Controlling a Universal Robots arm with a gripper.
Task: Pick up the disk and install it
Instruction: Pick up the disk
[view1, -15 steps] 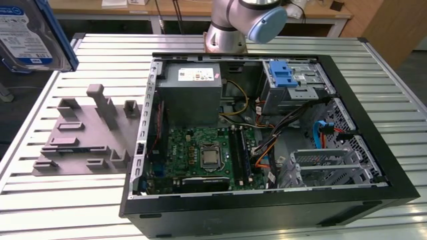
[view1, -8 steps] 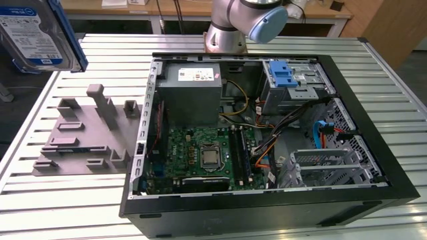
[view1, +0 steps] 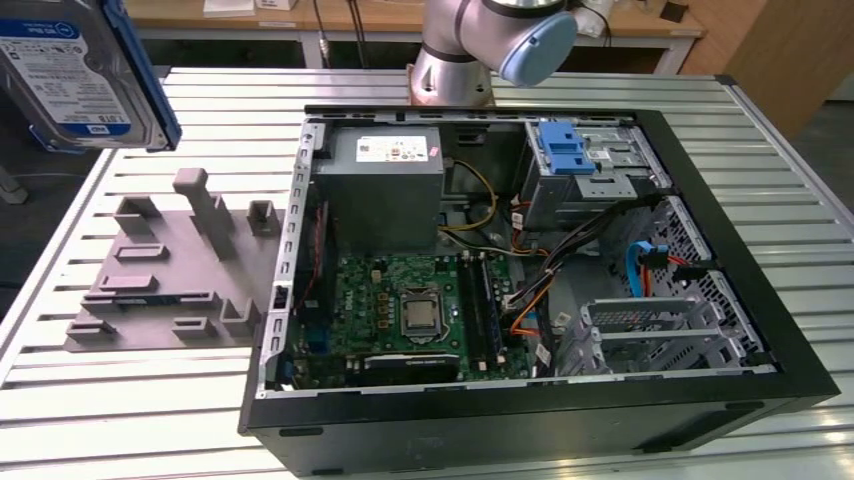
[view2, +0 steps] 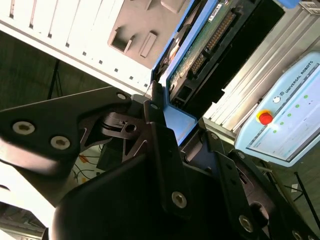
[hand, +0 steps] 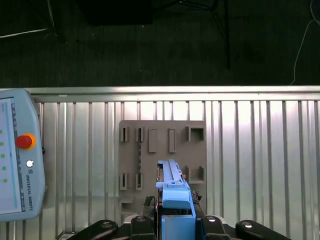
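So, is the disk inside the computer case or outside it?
Outside. The gripper holds the disk in the air over the grey holder, beside the case.

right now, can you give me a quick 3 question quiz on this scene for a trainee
1. True or false: the disk already sits inside the open computer case.
2. Pick one: what is the gripper clamped on? A) the disk, by its blue rail B) an orange cable C) nothing
3. Short answer: in the first wrist view, which grey part on the slatted table shows behind the disk?

Key
1. False. The disk is held in the air, off to the exterior view's left of the case.
2. A.
3. The grey holder with its slots, which the disk is not touching.
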